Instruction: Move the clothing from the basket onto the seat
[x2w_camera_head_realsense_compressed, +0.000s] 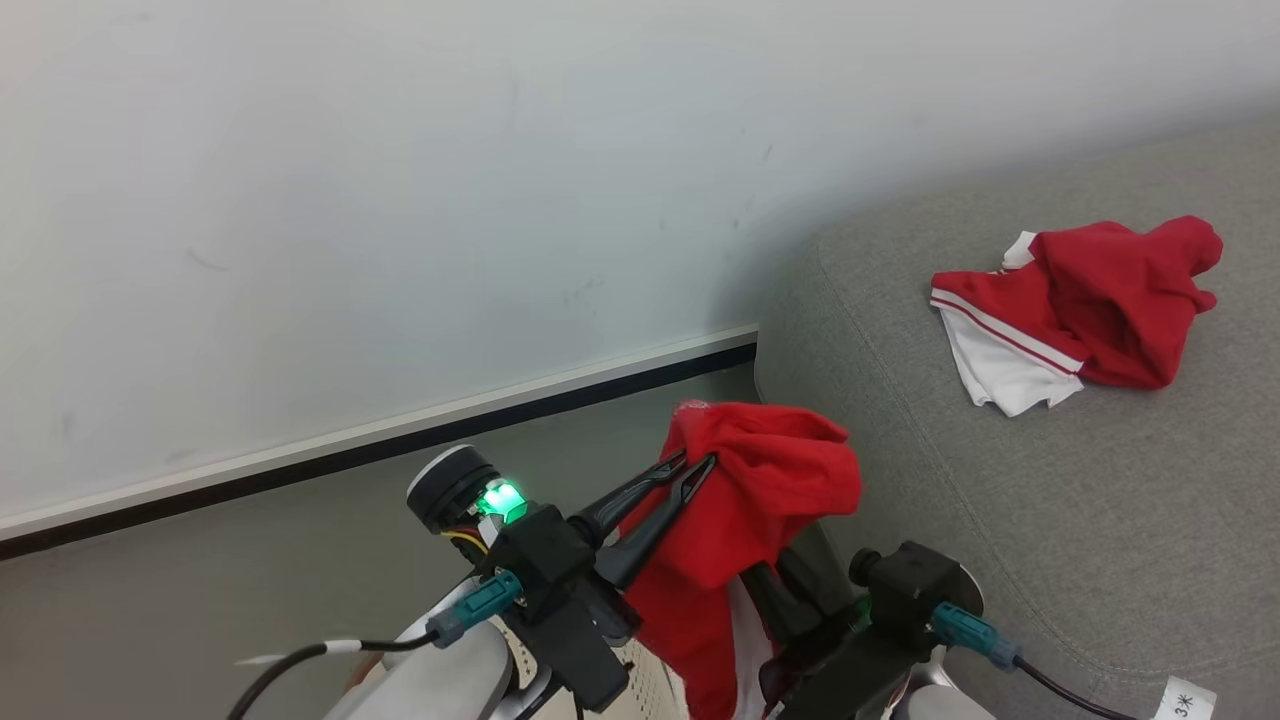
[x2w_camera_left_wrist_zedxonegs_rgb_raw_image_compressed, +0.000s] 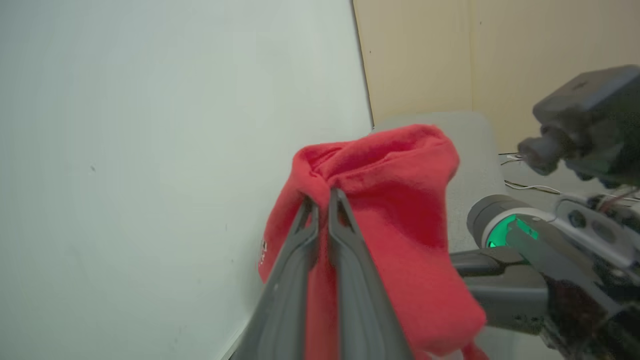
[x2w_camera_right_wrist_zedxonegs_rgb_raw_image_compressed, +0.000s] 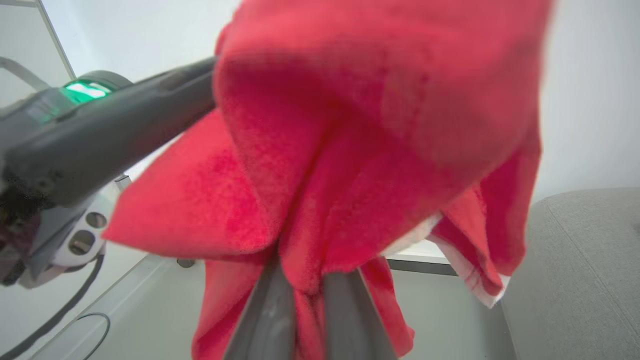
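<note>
Against a white wall (x2w_camera_head_realsense_compressed: 400, 200) and above a grey floor (x2w_camera_head_realsense_compressed: 250, 560), the left gripper (x2w_camera_head_realsense_compressed: 695, 468) is clamped on the top fold of a red garment (x2w_camera_head_realsense_compressed: 770, 490), lifting it into a peak just left of the sofa (x2w_camera_head_realsense_compressed: 1100, 520). The cloth drapes down over the right gripper (x2w_camera_right_wrist_zedxonegs_rgb_raw_image_compressed: 304, 287), whose dark fingers reach under it from the right. A sliver of perforated cream basket (x2w_camera_head_realsense_compressed: 655, 690) shows at the bottom edge of the head view, below the hanging cloth.

Further right, a second red and white pile (x2w_camera_head_realsense_compressed: 1090, 300) lies crumpled on the sofa cushion, well apart from both grippers. The wrist cameras do not take it in.

The left wrist view gives the pinch close up: both fingers are pressed together on a ridge of cloth, with a small white print at the garment's left edge and the right arm's green light to the right.

The right wrist view shows what the head camera hides. Red cloth is bunched between the right gripper's two nearly closed fingers, nipped there, and a white hem with a red stripe hangs to the right, beside the sofa's rounded corner.
</note>
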